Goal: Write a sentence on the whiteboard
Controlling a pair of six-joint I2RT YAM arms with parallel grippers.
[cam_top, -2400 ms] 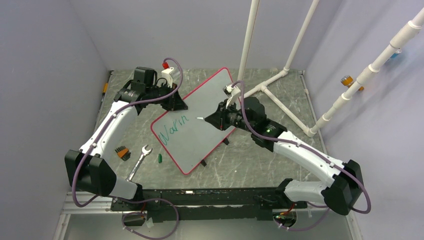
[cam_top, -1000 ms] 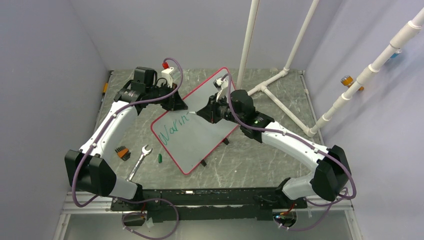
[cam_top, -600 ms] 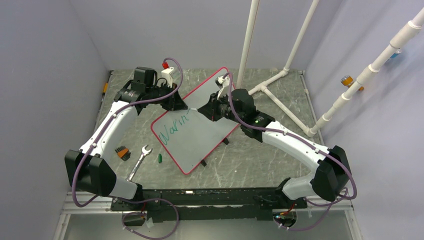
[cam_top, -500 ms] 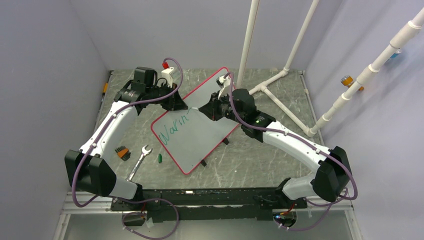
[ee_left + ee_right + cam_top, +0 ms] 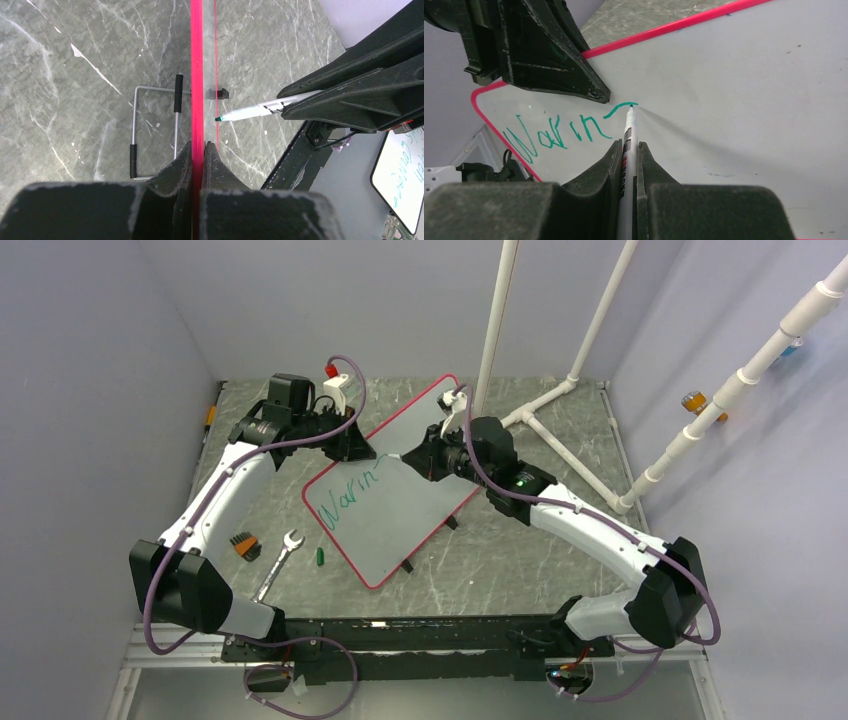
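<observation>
The whiteboard (image 5: pixel 400 510), white with a thin red rim, lies tilted on the table. Green lettering of the sentence (image 5: pixel 345 502) runs along its left end, reading roughly "Warin" (image 5: pixel 554 135), with a short curved stroke after it. My left gripper (image 5: pixel 362 452) is shut on the board's upper-left rim. The left wrist view shows that rim (image 5: pixel 197 75) edge-on between the gripper (image 5: pixel 198 146). My right gripper (image 5: pixel 425 462) is shut on a white marker (image 5: pixel 629 135). The marker's green tip touches the board at the end of the curved stroke.
A wrench (image 5: pixel 280 562), a small green cap (image 5: pixel 320 556) and a black-and-orange piece (image 5: pixel 243 544) lie left of the board. White pipes (image 5: pixel 545 405) cross the back right. A wire stand (image 5: pixel 150 130) shows behind the board.
My right gripper carried the marker from the board's middle up to just after the lettering, where a short green stroke has appeared. The left gripper has stayed on the rim.
</observation>
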